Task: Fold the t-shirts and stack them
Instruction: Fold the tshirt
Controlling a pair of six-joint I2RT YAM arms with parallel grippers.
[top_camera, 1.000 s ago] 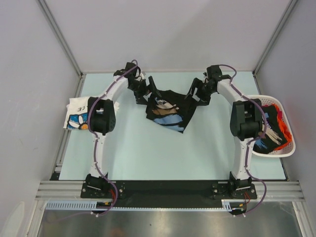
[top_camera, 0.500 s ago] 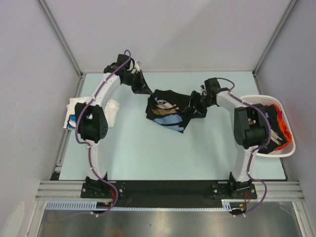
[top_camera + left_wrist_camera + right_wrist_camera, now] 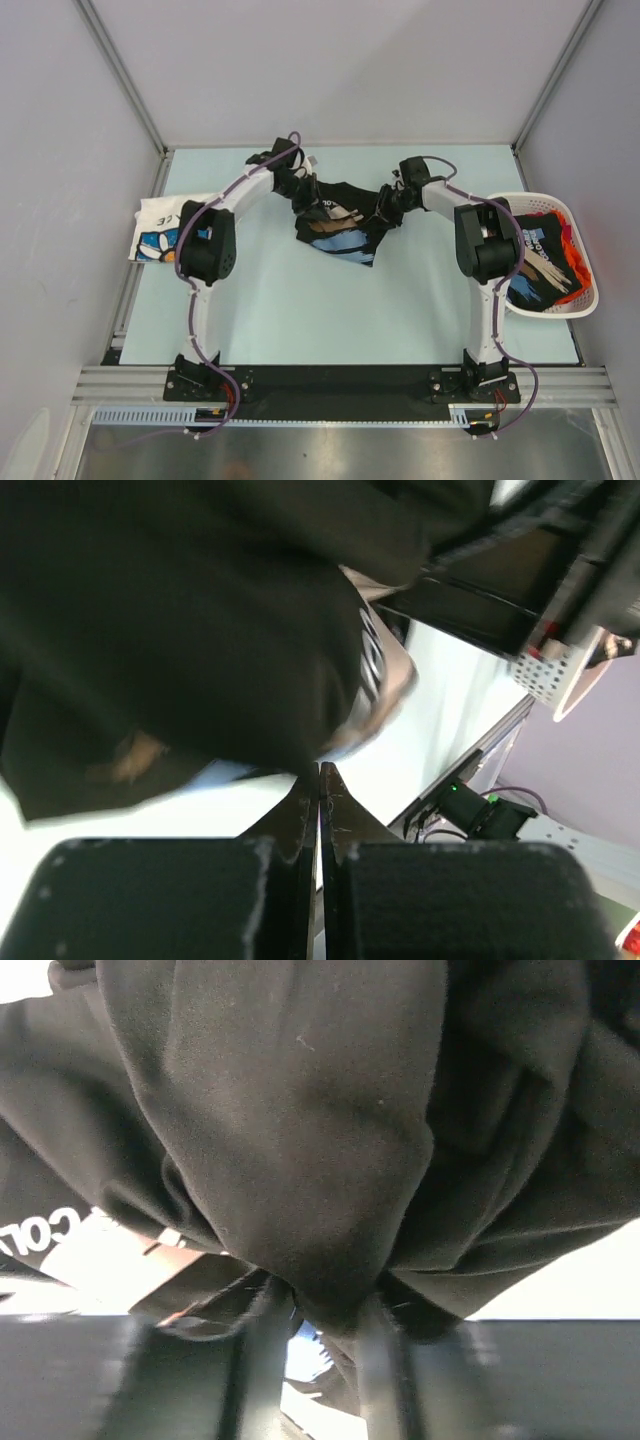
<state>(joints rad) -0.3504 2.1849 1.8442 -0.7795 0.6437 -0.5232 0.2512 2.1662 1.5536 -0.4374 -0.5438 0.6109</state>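
**Left end effector** [image 3: 320,780]: found clenched, both fingers [image 3: 300,820] pressed flat together. The tips are set against the lower edge of the dark printed t-shirt [image 3: 200,630], and nothing is held between them. In the overhead view this end effector [image 3: 303,190] is at the garment's upper left corner.

**Right end effector** [image 3: 320,1305]: found grasping the same t-shirt [image 3: 300,1110]. A thick bunch of black cloth is wedged between the two fingers [image 3: 258,1360] and hangs over them. From above, this end effector [image 3: 385,205] is at the garment's upper right corner.

**Dark printed t-shirt** [image 3: 340,228]: lying on the desk, held only by the right end effector, with its printed body spread on the desk [image 3: 300,310].

**Outward of the left end effector:** a white t-shirt with flower print [image 3: 158,232] is laid at the desk edge, well apart from the end effector.

**Outward of the right end effector:** a white slotted basket [image 3: 585,300] is noted beyond that arm, holding further dark and orange t-shirts [image 3: 545,265].
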